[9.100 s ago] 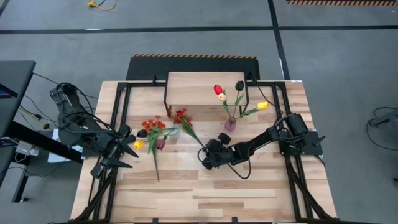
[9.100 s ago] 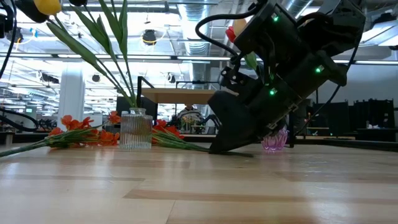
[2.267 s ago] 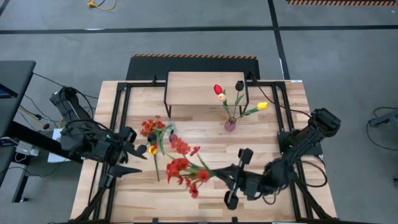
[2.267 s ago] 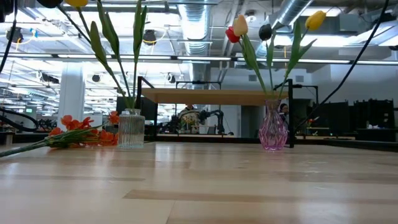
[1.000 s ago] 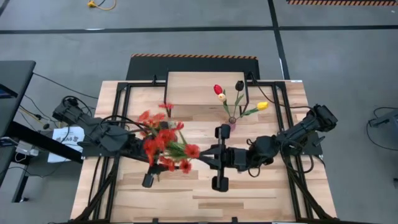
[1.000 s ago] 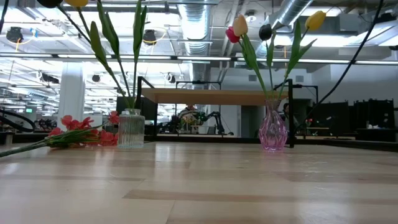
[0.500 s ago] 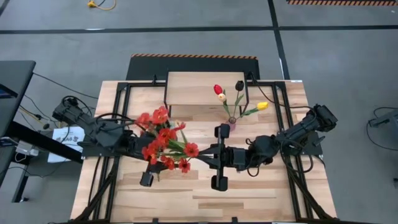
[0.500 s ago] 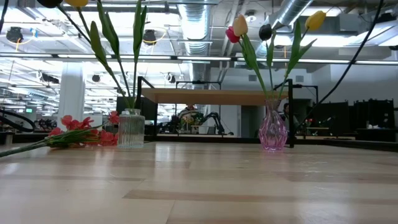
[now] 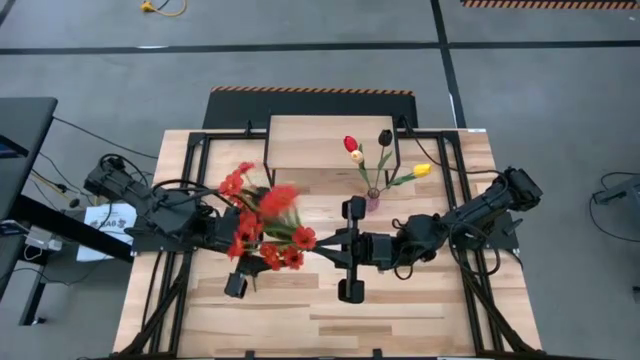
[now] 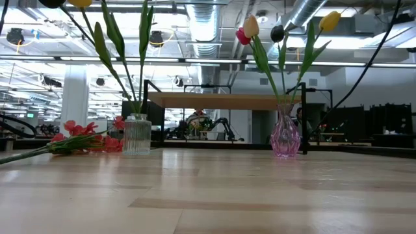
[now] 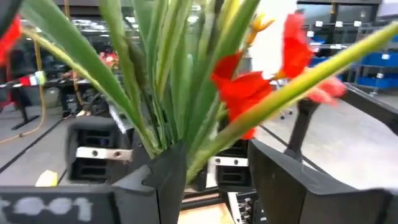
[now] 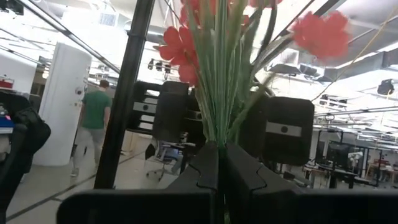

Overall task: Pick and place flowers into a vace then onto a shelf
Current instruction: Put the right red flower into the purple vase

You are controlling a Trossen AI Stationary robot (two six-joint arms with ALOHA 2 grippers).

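Gripping the red spray (image 9: pixel 266 228), right gripper (image 9: pixel 340 246) shows no readable writing.

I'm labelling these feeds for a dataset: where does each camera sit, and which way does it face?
High view: overhead, facing down on the table; both arms show, right tool holding the red-orange spray.
Low view: tabletop height, facing the shelf; no arm shows.
Left wrist view: behind the left tool, facing stems.
Right wrist view: behind the shut right tool, facing the spray.
The high and low views share the pink vase.
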